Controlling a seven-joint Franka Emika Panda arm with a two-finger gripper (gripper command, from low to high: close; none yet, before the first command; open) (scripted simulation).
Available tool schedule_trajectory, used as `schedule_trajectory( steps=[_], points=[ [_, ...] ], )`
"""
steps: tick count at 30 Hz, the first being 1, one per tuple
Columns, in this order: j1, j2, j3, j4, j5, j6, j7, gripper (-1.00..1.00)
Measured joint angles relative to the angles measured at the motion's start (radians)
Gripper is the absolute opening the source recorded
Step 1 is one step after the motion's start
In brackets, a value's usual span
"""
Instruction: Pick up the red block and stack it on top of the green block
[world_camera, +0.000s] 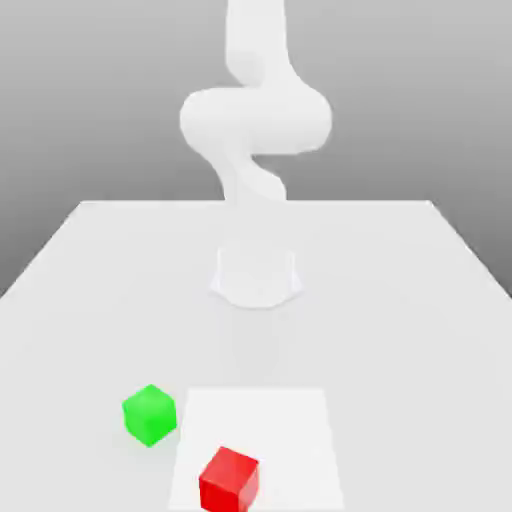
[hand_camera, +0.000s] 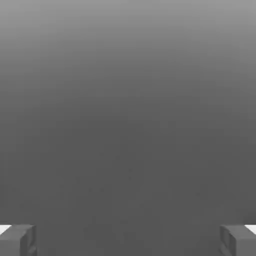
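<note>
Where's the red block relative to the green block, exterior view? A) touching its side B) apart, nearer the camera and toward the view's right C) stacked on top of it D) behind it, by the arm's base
B: the red block sits on the table apart from the green block, closer to the camera and toward the exterior view's right, with a clear gap between them.

A pale white counter (world_camera: 90, 290) runs back to a straight far edge. Behind it stands a plain grey backdrop (lighter toward its top). Near the front lies 1 brighter white rectangular patch (world_camera: 290, 430). Light is soft and even.
</note>
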Motion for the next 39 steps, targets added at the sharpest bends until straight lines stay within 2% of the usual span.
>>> schedule_trajectory(
  steps=[14, 20, 25, 30, 31, 39],
  points=[
    [-0.101, 0.515, 0.065, -0.070, -0.069, 0.183, 0.242, 0.00],
    [-0.117, 0.731, 0.061, -0.101, -0.074, 0.261, 0.328, 0.00],
    [-0.118, 0.908, 0.060, -0.126, -0.041, 0.329, 0.371, 0.00],
    [-0.105, 1.088, 0.041, -0.106, -0.058, 0.466, 0.396, 0.00],
    [-0.102, 1.109, 0.038, -0.103, -0.061, 0.483, 0.398, -1.00],
    [-0.107, 1.082, 0.043, -0.108, -0.057, 0.461, 0.396, -1.00]
  ],
)
